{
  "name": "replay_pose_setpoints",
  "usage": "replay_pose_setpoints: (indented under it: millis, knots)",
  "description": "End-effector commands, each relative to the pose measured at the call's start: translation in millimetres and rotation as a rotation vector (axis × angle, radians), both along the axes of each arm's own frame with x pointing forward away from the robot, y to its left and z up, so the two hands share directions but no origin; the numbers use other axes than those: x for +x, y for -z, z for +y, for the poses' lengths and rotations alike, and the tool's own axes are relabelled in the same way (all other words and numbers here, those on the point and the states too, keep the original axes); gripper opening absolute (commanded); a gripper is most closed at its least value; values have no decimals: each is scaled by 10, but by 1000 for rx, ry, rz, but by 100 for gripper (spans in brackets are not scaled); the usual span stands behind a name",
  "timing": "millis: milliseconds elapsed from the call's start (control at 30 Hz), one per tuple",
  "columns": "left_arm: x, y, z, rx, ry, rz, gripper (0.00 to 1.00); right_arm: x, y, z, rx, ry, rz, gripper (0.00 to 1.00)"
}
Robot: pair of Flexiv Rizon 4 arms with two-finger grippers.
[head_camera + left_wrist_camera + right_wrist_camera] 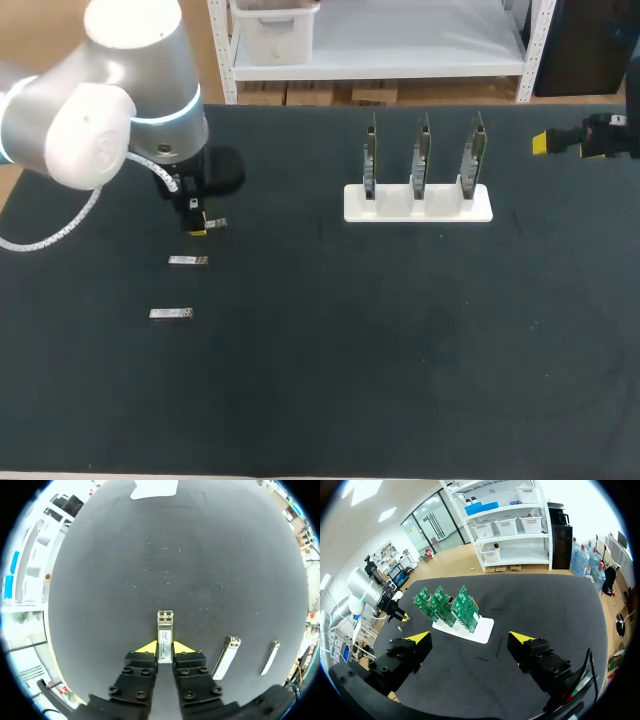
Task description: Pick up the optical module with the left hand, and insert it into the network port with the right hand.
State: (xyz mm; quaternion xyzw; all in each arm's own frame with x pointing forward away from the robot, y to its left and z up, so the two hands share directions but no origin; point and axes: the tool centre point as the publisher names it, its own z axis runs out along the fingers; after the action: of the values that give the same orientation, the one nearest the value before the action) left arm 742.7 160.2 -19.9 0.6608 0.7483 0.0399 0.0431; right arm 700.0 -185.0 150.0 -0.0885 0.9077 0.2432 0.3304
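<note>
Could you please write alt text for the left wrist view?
The left gripper is shut on an optical module, yellow tips on either side. A second module and a third module lie beside it on the dark table.

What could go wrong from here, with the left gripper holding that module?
The left gripper pinches the optical module by one end only, with most of it sticking out ahead, so it might pivot or slip. The nearer spare module lies close beside the gripper and could get knocked.
</note>
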Motion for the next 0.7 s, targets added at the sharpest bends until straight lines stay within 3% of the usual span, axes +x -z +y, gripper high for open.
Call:
replay_pose_setpoints:
  millis: [33,167,367,467,567,633,700]
  knots:
    - [42,-64,26,-70,-76,-31,0,0,0,0,0,0,0,100]
    - [170,-282,5,-215,-225,-59,0,0,0,0,0,0,0,100]
    - [432,-809,-60,-510,-495,-153,0,0,0,0,0,0,0,100]
    - [519,-1089,-99,-672,-569,-221,0,0,0,0,0,0,0,100]
    - [572,-1396,-141,-855,-614,-246,0,0,0,0,0,0,0,100]
    - [598,-1551,-193,-898,-618,-304,0,0,0,0,0,0,0,100]
    - [602,-1712,-270,-980,-611,-316,0,0,0,0,0,0,0,100]
